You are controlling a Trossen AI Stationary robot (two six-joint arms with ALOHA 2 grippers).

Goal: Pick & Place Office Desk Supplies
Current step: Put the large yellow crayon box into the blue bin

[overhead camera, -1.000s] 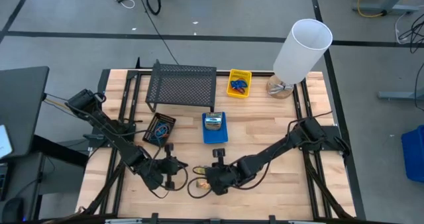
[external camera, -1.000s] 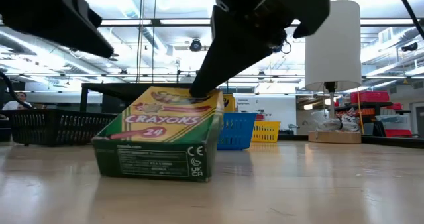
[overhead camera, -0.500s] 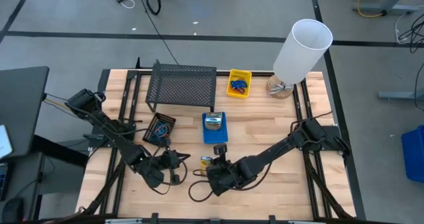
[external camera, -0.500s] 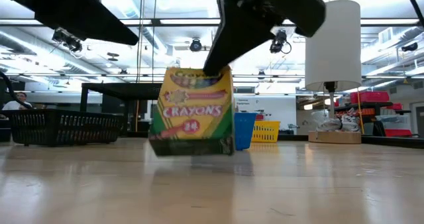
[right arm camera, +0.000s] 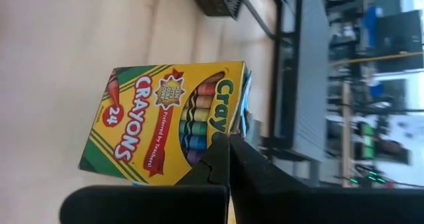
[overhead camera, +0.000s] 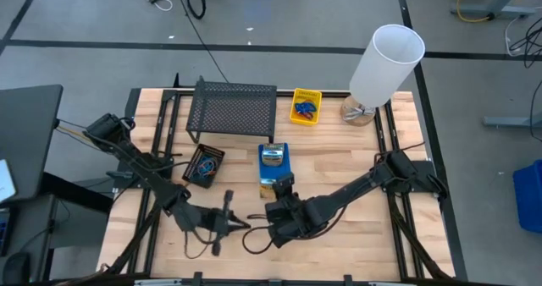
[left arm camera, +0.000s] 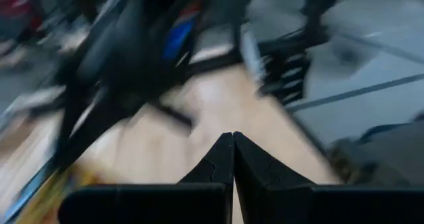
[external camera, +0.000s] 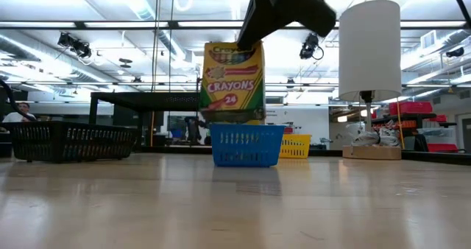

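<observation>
Pale butcher-block table (overhead camera: 339, 163), planks smooth. My right gripper (overhead camera: 280, 187) pinches a rectangular cardboard crayon box (external camera: 232, 83), glossy yellow-and-green, by its top edge, lifted upright above the ribbed blue plastic bin (external camera: 246, 145). My left gripper (overhead camera: 227, 222), fingers pressed together and empty, hovers near the table's front edge.
</observation>
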